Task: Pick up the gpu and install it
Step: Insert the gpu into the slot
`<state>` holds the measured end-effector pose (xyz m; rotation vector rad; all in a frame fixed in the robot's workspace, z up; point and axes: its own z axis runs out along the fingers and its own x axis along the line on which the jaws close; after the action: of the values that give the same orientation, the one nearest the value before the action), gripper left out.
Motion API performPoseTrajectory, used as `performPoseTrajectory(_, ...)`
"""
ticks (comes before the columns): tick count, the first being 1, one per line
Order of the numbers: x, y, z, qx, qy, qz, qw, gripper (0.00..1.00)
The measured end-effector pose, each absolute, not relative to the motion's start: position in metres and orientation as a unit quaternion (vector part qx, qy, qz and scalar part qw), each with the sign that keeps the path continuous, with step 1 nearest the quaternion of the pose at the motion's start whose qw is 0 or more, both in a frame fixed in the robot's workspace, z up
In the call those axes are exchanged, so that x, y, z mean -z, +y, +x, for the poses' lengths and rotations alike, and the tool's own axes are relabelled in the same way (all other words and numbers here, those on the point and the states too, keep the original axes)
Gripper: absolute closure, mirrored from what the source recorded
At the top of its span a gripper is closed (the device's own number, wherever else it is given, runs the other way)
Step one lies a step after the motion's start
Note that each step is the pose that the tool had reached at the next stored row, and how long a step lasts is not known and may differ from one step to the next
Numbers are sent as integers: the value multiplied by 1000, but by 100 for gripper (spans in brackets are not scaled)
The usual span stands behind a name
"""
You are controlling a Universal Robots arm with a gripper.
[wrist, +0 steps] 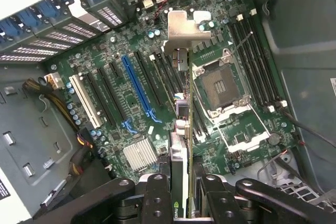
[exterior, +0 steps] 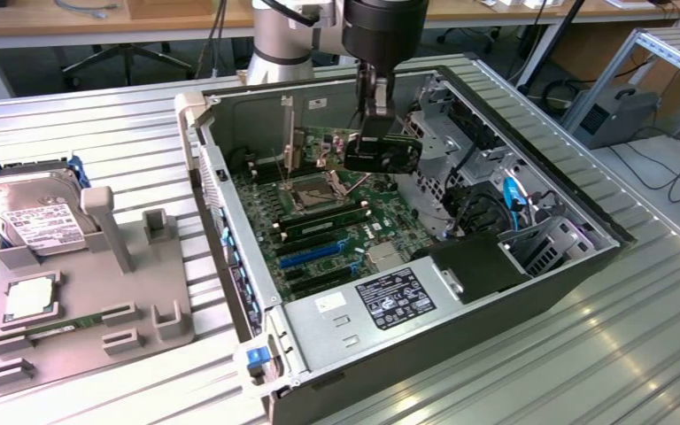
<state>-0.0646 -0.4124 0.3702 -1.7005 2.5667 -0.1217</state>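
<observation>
A: GPU [exterior: 378, 152] in the exterior view hangs inside the open computer case [exterior: 576, 257], above the motherboard [exterior: 328, 226].

B: Wrist view: gripper [wrist: 185, 192] pinches the card edge-on over the motherboard; bracket [wrist: 181, 27] leads. Carrying step; seating needs slot [wrist: 137, 88] alignment, I'd judge.

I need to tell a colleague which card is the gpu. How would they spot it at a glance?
Find the open computer case on the metal table. Above its motherboard hangs the gripper, shut on the gpu: a dark card with a silver end bracket, unlike the labelled hard drive outside.
</observation>
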Motion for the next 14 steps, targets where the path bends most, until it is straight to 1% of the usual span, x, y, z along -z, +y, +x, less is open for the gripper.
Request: performPoseTrajectory(14,-370,-412,-65,40,810,-585,31,73)
